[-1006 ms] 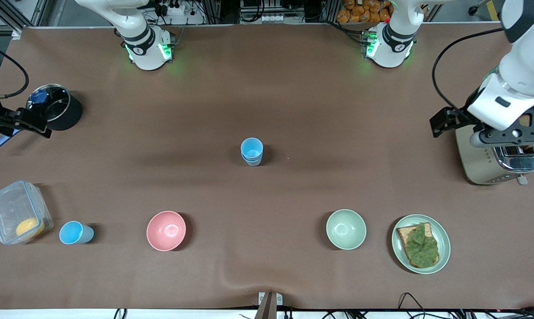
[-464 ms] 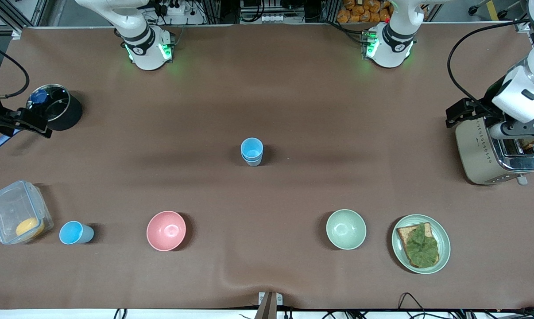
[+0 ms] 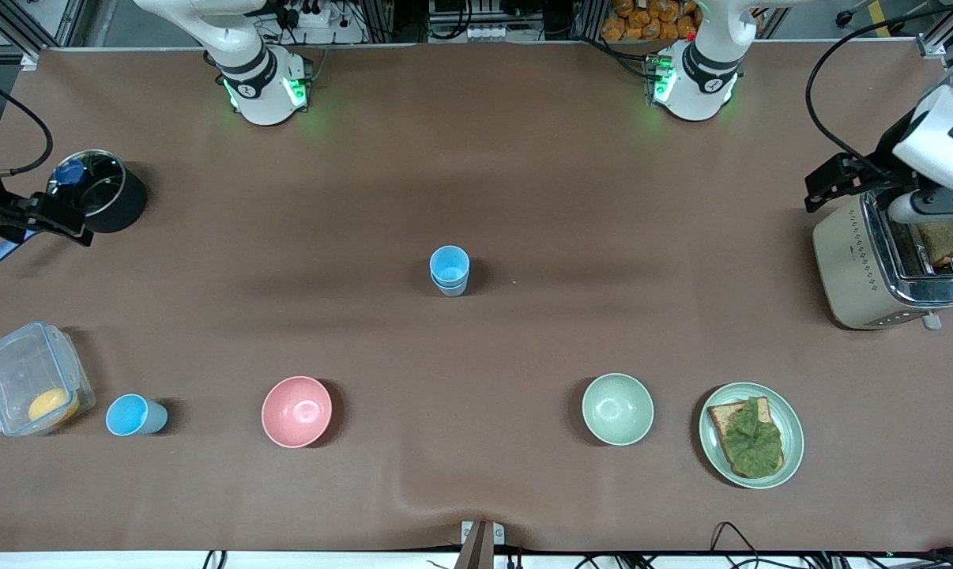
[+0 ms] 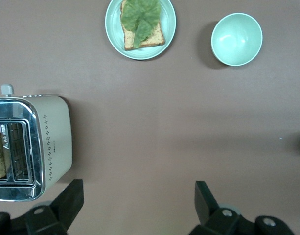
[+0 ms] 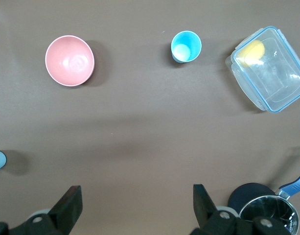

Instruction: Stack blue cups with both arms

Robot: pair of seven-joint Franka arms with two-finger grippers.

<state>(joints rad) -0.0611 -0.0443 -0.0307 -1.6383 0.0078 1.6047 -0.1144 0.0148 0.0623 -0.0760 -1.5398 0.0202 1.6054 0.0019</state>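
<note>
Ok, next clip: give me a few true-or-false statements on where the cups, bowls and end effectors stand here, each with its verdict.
1. Two blue cups sit nested mid-table. True.
2. A third blue cup lies inside the pink bowl. False: it stands on the table between the pink bowl and the clear container.
3. The left end effector is open and empty beside the toaster. True.
4. The right end effector grips the stacked cups. False: it is open and empty, by the black pot.
5. The pale green bowl holds bread. False: the bread with lettuce lies on the plate beside it.
</note>
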